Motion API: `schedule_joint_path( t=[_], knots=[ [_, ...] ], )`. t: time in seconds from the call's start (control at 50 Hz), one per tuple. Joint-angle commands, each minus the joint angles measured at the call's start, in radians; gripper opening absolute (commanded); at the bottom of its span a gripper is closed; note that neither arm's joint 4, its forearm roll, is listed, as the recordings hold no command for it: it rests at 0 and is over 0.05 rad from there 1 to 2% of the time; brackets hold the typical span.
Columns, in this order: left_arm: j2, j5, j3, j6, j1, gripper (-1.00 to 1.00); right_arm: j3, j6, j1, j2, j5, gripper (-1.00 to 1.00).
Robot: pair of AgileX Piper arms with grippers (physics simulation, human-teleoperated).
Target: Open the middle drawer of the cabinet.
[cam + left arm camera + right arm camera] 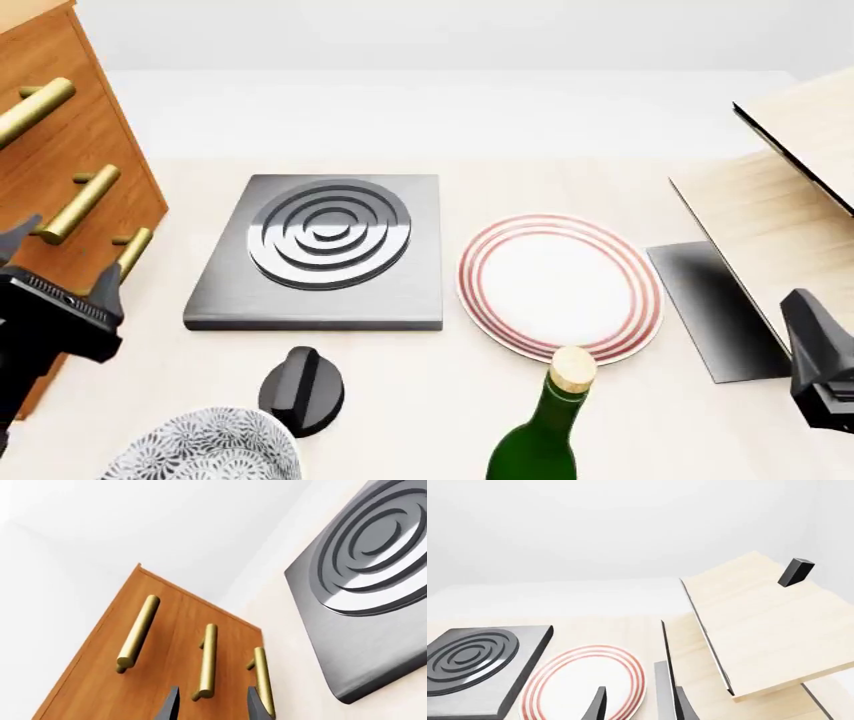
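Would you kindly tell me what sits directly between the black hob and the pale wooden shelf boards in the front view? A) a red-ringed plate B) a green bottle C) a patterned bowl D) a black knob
A: the red-ringed plate lies between the hob and the shelf boards.

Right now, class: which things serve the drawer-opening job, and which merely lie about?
Job: cabinet, middle drawer by its brass handle, left gripper.
Lying about: black hob, striped plate, green bottle, black knob, patterned bowl, shelf boards, right gripper.
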Motion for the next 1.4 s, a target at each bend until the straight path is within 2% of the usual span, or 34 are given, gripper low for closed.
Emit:
schedule_joint_path(
  t=[0.02, 0.3, 0.6, 0.88, 0.92, 1.04, 1.22, 1.32, 1.34, 1.4],
  knots=[
    [0.078, -0.043, -0.030, 0.024, 0.027, 1.00, 0.000, 0.000, 0.000, 0.001, -0.001, 1.00],
    [0.087, -0.040, -0.065, 0.041, 0.064, 1.00, 0.000, 0.000, 0.000, 0.000, 0.000, 1.00],
    [0.164, -0.042, -0.127, 0.063, 0.073, 1.00, 0.000, 0.000, 0.000, -0.004, 0.004, 1.00],
    [0.243, -0.043, -0.193, 0.101, 0.085, 1.00, 0.000, 0.000, 0.000, -0.004, 0.005, 1.00],
    [0.251, -0.044, -0.200, 0.132, 0.096, 1.00, 0.000, 0.000, 0.000, -0.004, 0.005, 1.00],
    [0.260, -0.044, -0.209, 0.116, 0.095, 1.00, 0.000, 0.000, 0.000, -0.004, 0.004, 1.00],
    [0.299, -0.044, -0.245, 0.132, 0.110, 1.00, 0.000, 0.000, 0.000, -0.004, 0.004, 1.00],
    [0.335, -0.044, -0.262, 0.144, 0.123, 1.00, 0.000, 0.000, 0.000, -0.004, 0.005, 1.00],
    [0.429, -0.043, -0.316, 0.144, 0.161, 1.00, 0.000, 0.000, 0.000, -0.004, 0.004, 1.00],
    [0.448, -0.044, -0.324, 0.149, 0.164, 1.00, 0.000, 0.000, 0.000, -0.004, 0.005, 1.00]
  ],
)
